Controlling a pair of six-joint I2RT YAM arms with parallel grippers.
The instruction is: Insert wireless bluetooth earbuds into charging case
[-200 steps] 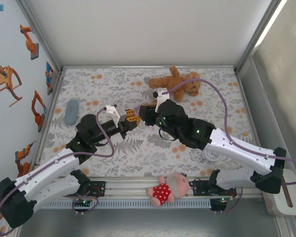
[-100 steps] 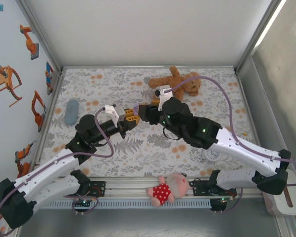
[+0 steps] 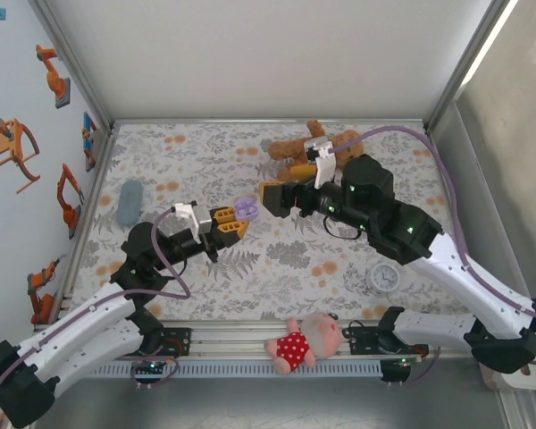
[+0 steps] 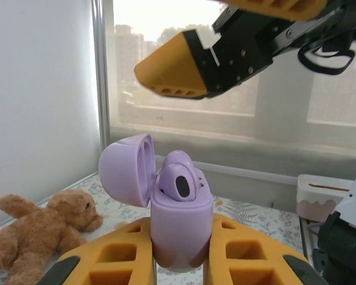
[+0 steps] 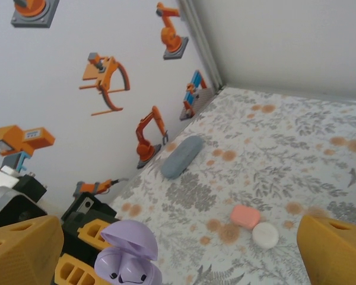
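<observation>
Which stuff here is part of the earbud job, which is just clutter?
Job: open lilac plastic charging case in the left fingers; lilac earbud seated in it; probably the flat coral case and round white case.
Clutter: brown plush teddy bear; pink soft doll in red dress; grey-blue oblong object; small white round disc.

**Narrow gap at mid-table, clutter along the edges**

The left gripper (image 3: pixel 234 220) is clamped on the lilac case (image 3: pixel 244 210), holding it above mid-table. The wide-spread right gripper (image 3: pixel 272 199) sits just to its right, with only a slim gap between them. The raised lid (image 4: pixel 126 168) blocks the case's far side, and its top is open from above. A teddy bear (image 3: pixel 317 147) lies at the back just right of centre, a grey-blue pouch (image 3: pixel 129 203) far left, and a coral case (image 5: pixel 245 216) touches a white case (image 5: pixel 265 235) on the cloth. The far table (image 3: pixel 205 147) just left of the bear is open.
</observation>
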